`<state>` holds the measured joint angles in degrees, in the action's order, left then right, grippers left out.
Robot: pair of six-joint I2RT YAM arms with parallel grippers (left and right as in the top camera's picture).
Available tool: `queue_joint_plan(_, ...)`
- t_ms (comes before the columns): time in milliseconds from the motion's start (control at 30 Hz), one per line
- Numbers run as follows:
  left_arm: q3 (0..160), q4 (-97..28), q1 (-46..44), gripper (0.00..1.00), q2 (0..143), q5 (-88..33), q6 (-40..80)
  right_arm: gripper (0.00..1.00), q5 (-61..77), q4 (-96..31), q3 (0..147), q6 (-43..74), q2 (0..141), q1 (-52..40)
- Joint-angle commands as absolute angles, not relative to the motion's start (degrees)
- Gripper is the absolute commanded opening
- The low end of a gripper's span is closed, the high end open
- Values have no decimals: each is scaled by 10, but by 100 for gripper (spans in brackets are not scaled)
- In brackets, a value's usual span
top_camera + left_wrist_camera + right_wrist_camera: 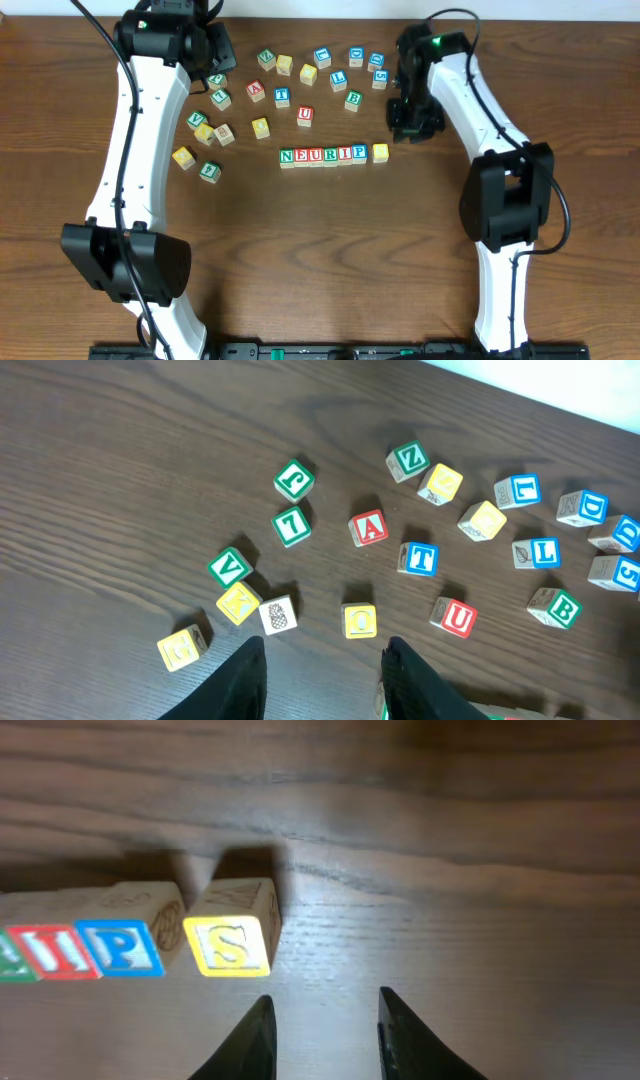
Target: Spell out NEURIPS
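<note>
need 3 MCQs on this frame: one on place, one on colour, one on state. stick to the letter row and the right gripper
1. Where does the yellow S cube sit in the row?
A) left end
B) middle
C) right end, just past the P cube

2. What colour are the P cube's letter and border?
A) blue
B) green
C) red

3. What is the state of the right gripper?
A) shut on the S cube
B) open, holding nothing
C) shut on the P cube

Key:
1. C: the right wrist view shows S beside P, with a slim gap.
2. A: the P and its frame are blue.
3. B: its jaws stand apart with nothing between them.
</note>
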<state>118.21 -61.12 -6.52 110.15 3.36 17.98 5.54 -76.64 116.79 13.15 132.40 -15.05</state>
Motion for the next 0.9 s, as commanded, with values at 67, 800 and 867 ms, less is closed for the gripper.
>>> queue_joint_plan(67, 1184, -612, -65, 38, 1105, 37, 174, 27, 48, -730, 1125, 128, 1327, -158)
queue_joint_plan(800, 1183, -612, -65, 38, 1105, 37, 174, 28, 49, -662, 1070, 128, 1327, -179)
queue_joint_plan(867, 1184, -612, -65, 38, 1105, 37, 174, 29, 49, -660, 1070, 128, 1327, -183)
